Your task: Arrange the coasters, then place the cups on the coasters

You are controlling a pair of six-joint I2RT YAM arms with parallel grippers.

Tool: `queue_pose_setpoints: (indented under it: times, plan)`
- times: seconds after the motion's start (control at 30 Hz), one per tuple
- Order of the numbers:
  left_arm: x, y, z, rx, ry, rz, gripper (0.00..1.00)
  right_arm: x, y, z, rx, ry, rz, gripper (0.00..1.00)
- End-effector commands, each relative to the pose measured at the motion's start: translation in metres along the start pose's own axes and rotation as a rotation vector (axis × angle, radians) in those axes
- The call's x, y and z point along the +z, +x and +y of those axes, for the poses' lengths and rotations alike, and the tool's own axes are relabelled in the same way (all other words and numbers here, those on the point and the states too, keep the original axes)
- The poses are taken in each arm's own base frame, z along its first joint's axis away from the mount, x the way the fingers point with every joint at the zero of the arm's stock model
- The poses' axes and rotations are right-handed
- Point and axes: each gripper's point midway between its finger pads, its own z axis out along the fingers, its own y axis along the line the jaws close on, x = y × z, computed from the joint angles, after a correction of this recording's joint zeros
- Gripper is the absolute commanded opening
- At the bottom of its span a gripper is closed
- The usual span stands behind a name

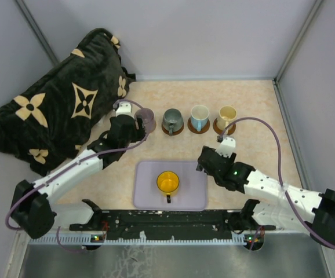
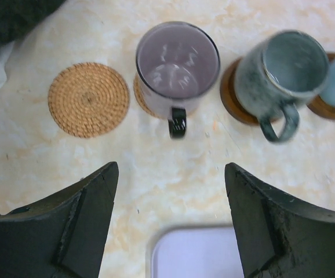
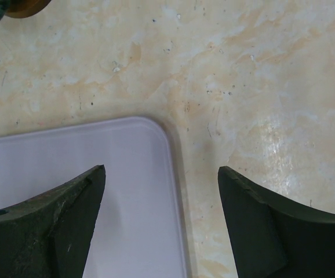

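Observation:
Four cups stand in a row at the back, each on a coaster: mauve (image 1: 147, 120), grey-green (image 1: 171, 120), pale blue (image 1: 199, 117) and cream (image 1: 226, 118). The yellow-orange cup (image 1: 168, 182) stands on the lavender tray (image 1: 147, 200). In the left wrist view a bare woven coaster (image 2: 88, 99) lies left of the mauve cup (image 2: 177, 62), whose own coaster (image 2: 139, 96) peeks out beneath it. The grey-green cup (image 2: 283, 68) sits on a dark coaster (image 2: 232, 97). My left gripper (image 2: 172, 174) hangs open just in front of the mauve cup, holding nothing. My right gripper (image 3: 161, 174) is open over the tray's far right corner (image 3: 127, 150).
A black cushion with tan flower patterns (image 1: 57, 110) fills the back left, close to the left arm. Grey walls enclose the table on three sides. The tray corner (image 2: 196, 255) lies right under the right gripper.

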Motion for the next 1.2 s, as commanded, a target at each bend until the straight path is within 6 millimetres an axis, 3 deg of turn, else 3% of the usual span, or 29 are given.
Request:
queue_pose_setpoints:
  times: [0.0, 0.23, 0.5, 0.8, 1.17]
  plan:
    - [-0.039, 0.025, -0.006, 0.047, 0.062, 0.072, 0.8, -0.003, -0.025, 0.016, 0.002, -0.023, -0.047, 0.79]
    - [-0.101, 0.062, -0.033, 0.073, 0.176, 0.171, 0.8, -0.004, -0.016, 0.009, 0.005, -0.016, -0.02, 0.79]
    - [-0.147, 0.098, -0.054, 0.082, 0.304, 0.278, 0.85, -0.006, -0.014, 0.012, 0.019, -0.046, -0.009, 0.79]
    - [-0.173, 0.14, -0.085, 0.174, 0.382, 0.376, 0.9, 0.0, -0.005, 0.016, 0.018, -0.043, 0.024, 0.78]
    - [-0.196, 0.156, -0.114, 0.242, 0.461, 0.411, 0.94, 0.006, 0.007, 0.015, 0.009, -0.04, 0.054, 0.78]
